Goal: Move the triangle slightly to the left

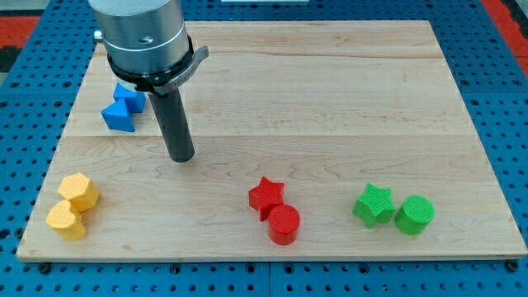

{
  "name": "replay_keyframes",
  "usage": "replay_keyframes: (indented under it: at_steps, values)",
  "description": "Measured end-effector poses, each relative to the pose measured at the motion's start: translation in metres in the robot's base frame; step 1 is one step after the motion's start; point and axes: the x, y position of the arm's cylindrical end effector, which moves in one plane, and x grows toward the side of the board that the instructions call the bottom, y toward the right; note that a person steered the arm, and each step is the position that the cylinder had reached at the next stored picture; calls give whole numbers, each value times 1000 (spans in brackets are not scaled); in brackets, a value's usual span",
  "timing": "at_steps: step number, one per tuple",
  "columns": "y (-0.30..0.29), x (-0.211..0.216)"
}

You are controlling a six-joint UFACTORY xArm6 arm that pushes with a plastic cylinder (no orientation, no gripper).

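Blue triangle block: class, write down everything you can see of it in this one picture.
The blue triangle block is a small wedge of matte, plastic-looking material lying flat on the wooden board, near the view's top left. A second blue block, partly hidden by the arm, touches it on its upper right. My tip stands apart from it, to its right and slightly lower in the view.

Our grey metal arm housing (139,33): cut off by the view's top edge | second blue block (129,96) behind the blue triangular block (118,116): partly hidden by our housing and dark rod (175,120), shape unclear, perhaps a cube | blue perforated base (503,99): cropped at all edges
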Motion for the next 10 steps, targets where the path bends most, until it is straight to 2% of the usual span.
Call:
replay_keyframes:
  at_steps: [2,10]
  values:
    - [29,0]
    - [28,-10]
